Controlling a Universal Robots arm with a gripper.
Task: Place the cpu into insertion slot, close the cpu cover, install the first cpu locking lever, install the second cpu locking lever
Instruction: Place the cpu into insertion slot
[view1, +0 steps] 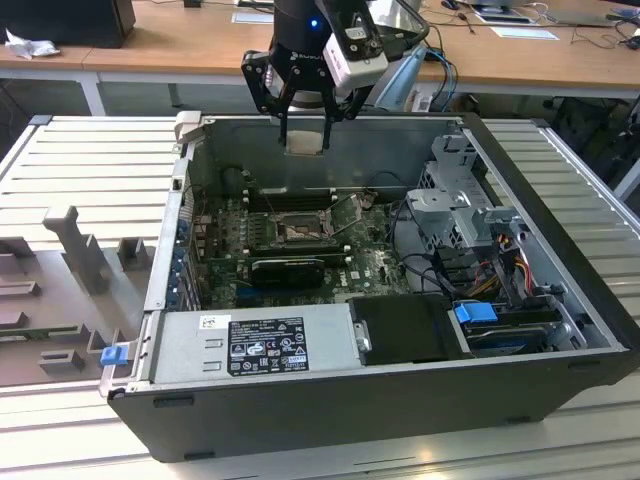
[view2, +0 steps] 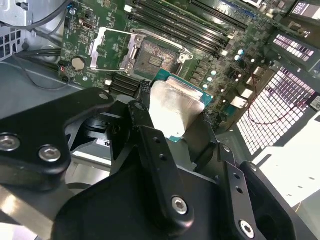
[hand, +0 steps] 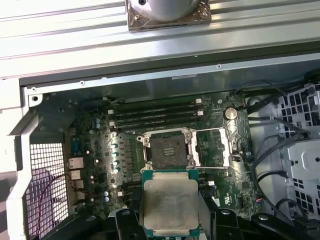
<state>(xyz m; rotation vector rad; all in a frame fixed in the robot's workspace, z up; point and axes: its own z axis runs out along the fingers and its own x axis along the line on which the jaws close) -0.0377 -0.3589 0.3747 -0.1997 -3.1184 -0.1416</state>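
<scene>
My gripper (view1: 304, 138) hangs above the open computer case, shut on the cpu (view1: 303, 142), a pale silvery square chip held by its edges. In both wrist views the cpu (view2: 175, 107) (hand: 170, 202) sits between my black fingers (view2: 150, 145), above the green motherboard. The insertion slot (hand: 170, 150) (view2: 152, 57) (view1: 298, 232) lies below, uncovered, with its dark frame and brownish contact field showing. Beside it the cpu cover (hand: 212, 147) (view2: 107, 47), a thin silver frame plate, is swung open.
Long memory slots (hand: 155, 115) run behind the socket and a black card (view1: 288, 268) lies in front of it. A power supply (view1: 255, 345), a drive cage (view1: 460, 215) and loose cables (view1: 425, 265) crowd the case. The case walls (view1: 330, 140) ring the board.
</scene>
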